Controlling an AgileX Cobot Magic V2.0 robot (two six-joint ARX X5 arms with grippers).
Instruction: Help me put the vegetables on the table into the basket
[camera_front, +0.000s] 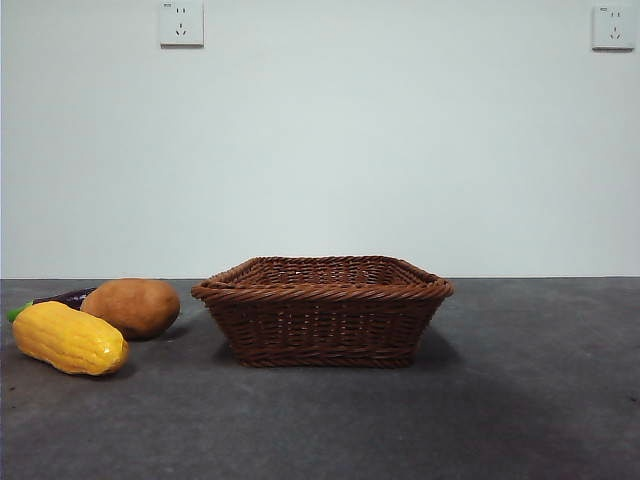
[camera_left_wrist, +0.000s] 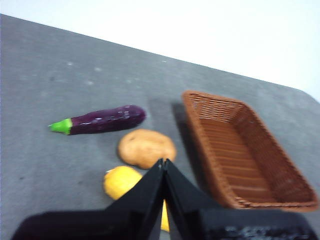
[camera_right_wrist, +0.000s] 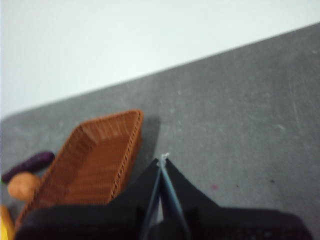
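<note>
Nothing has gone into the shallow rectangular dark brown woven wicker basket (camera_front: 322, 310) yet; its slatted floor shows bare in both wrist views. All three toy vegetables lie on the dark grey, faintly speckled matte desk (camera_front: 520, 400), grouped close beside one short end of the basket. The bumpy yellow corn cob (camera_front: 69, 338) lies nearest the desk's front edge. The brown oval potato (camera_front: 133, 306) sits just behind it and closest to the basket, without touching the wicker. The slim dark purple eggplant with the green stem (camera_left_wrist: 99, 120) lies farthest back, toward the rear edge. So the whole job is left, three pick-ups, as I judge it.

The left pincer (camera_left_wrist: 163, 161) hangs back in front of the corn with its jaws pressed together, holding nothing. The right pincer (camera_right_wrist: 163, 160) is above bare desk on the basket's other side, jaws likewise together and holding nothing.

Behind the rear edge rises a plain pale wall (camera_front: 400, 150) with two white power sockets (camera_front: 181, 22), one high on each side.
</note>
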